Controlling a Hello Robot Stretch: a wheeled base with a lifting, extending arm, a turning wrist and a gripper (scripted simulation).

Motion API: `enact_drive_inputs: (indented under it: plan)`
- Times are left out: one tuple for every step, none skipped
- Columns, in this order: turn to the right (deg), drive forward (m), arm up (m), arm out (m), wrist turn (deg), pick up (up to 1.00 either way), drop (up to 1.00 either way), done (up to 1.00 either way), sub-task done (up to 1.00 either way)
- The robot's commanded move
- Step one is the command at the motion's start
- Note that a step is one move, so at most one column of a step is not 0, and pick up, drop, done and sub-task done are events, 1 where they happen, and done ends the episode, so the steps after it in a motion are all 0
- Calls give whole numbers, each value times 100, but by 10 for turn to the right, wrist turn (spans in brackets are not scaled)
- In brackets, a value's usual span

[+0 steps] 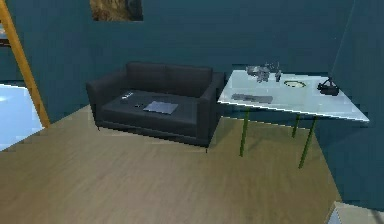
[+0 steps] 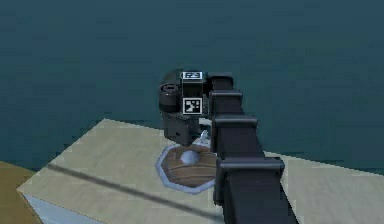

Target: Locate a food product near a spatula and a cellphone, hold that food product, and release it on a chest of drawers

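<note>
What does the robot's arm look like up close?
The arm is a dark, blocky square bar made of stepped sections. At its end sit two small white squares with black marks, and beside them the gripper, dark and chunky.

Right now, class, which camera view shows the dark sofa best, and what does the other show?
The forward view: the dark sofa sits whole at mid-picture, flat items on its seat, beside a white table. The arm side view faces a pale top and a round brown dish instead.
</note>
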Motion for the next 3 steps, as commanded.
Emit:
enact_drive_inputs:
  plan:
    - [0,0,0,0,0,0,100,0,0]
    - [0,0,0,-10,0,0,0,0,0]
    - [0,0,0,0,0,0,0,100,0]
